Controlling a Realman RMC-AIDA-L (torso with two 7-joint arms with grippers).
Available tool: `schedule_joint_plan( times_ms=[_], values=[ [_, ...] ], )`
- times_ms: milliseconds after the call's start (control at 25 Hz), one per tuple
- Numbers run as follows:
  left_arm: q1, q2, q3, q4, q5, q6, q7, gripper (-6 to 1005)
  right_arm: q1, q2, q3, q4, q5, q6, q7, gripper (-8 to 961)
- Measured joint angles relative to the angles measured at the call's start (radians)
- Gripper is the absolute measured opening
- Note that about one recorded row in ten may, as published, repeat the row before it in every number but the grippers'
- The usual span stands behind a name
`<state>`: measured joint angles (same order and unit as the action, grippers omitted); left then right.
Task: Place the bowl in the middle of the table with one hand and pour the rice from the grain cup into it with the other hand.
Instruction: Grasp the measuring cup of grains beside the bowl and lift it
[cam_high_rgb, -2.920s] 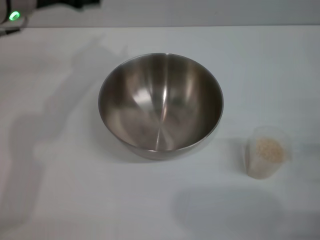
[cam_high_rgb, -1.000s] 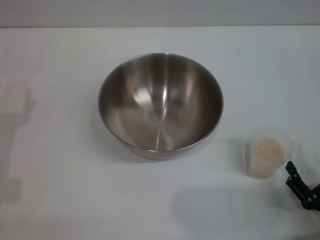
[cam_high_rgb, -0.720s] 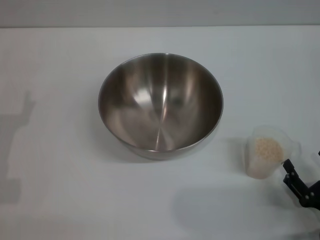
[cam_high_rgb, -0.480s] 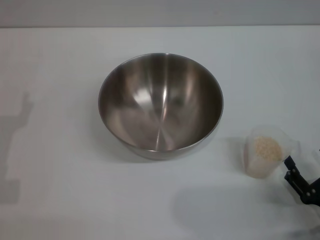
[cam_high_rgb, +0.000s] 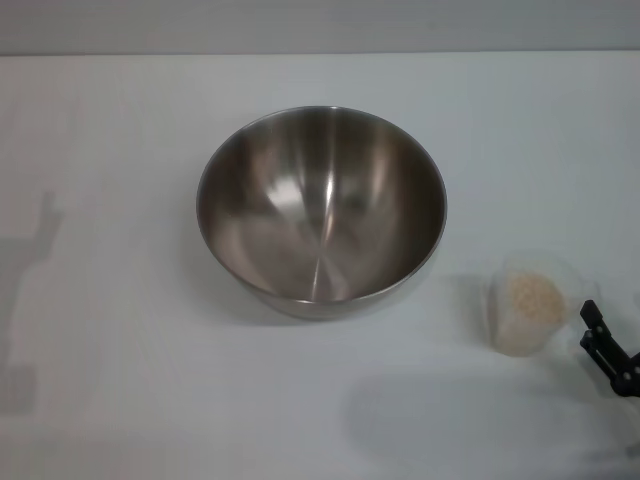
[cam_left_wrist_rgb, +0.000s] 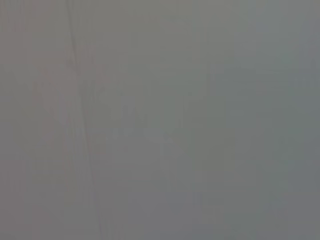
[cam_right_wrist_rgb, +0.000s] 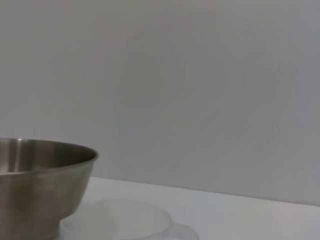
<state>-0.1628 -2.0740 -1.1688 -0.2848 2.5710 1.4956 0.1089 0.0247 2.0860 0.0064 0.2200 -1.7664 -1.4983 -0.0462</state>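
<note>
Right jaws (cam_high_rgb: 608, 352) shifted rightward, beside grain cup (cam_high_rgb: 527, 315).

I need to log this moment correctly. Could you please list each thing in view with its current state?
bowl: upright on the table, empty inside, near the middle.
grain cup: upright on the table, to the right of the bowl, not held.
rice: inside the grain cup, none poured.
right gripper: low at the right edge, just beside the grain cup, apart from it.
left gripper: not in view.
</note>
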Motion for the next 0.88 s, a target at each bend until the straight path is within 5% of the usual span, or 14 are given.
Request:
schedule_joint_plan(
  times_ms=[880],
  values=[
    [0.02, 0.0, 0.0, 0.029, 0.0, -0.002, 0.0, 859, 0.064, -0.001, 0.02, -0.005, 0.001, 0.031, 0.003, 831]
  ],
)
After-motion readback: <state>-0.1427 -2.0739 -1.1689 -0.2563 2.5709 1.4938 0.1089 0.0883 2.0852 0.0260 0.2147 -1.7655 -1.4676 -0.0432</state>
